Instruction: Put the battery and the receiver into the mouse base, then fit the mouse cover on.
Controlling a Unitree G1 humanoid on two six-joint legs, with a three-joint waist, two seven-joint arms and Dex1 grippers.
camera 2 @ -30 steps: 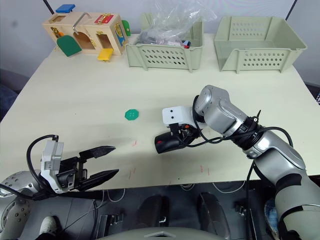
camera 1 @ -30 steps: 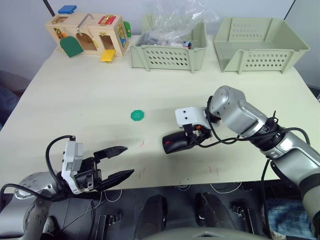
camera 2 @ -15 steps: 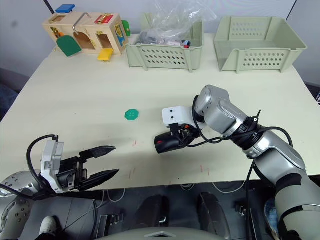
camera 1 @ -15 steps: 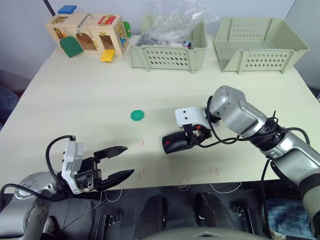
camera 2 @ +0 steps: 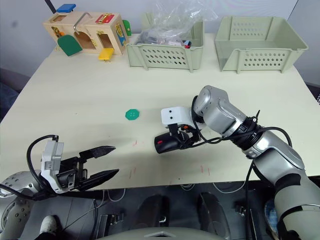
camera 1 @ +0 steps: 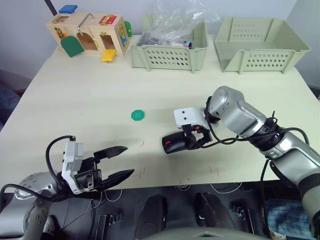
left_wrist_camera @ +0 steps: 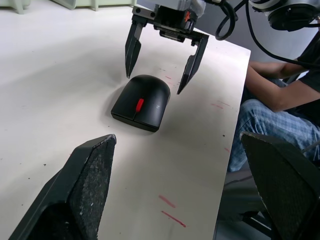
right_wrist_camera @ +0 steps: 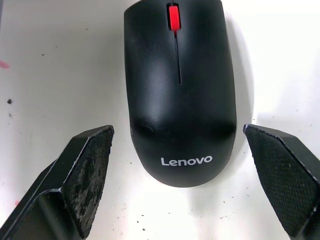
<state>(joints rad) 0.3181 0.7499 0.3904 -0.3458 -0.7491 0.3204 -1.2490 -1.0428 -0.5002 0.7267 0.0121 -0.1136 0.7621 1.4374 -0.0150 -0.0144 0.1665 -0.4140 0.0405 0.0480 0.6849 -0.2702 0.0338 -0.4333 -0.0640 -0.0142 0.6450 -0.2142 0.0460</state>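
Observation:
A black mouse (camera 1: 175, 144) lies on the pale table, right of centre near the front edge. Its glossy mouse cover (right_wrist_camera: 180, 90), with a white Lenovo mark, sits closed on the mouse base (left_wrist_camera: 131, 116), whose low side edge shows; a red wheel marks the front end. My right gripper (camera 1: 192, 142) is open, its fingers (left_wrist_camera: 131, 50) standing on either side of the mouse's rear end without touching it. Over the front-left table edge, well left of the mouse, my left gripper (camera 1: 128, 160) is open and holds nothing. The battery and the receiver are hidden.
A flat green disc (camera 1: 137, 115) lies left of the mouse. At the back stand a wooden latch box (camera 1: 87, 35), a basket with a plastic bag (camera 1: 167, 55) and an empty basket (camera 1: 260, 50). A seated person's legs (left_wrist_camera: 280, 115) show beyond the table's edge.

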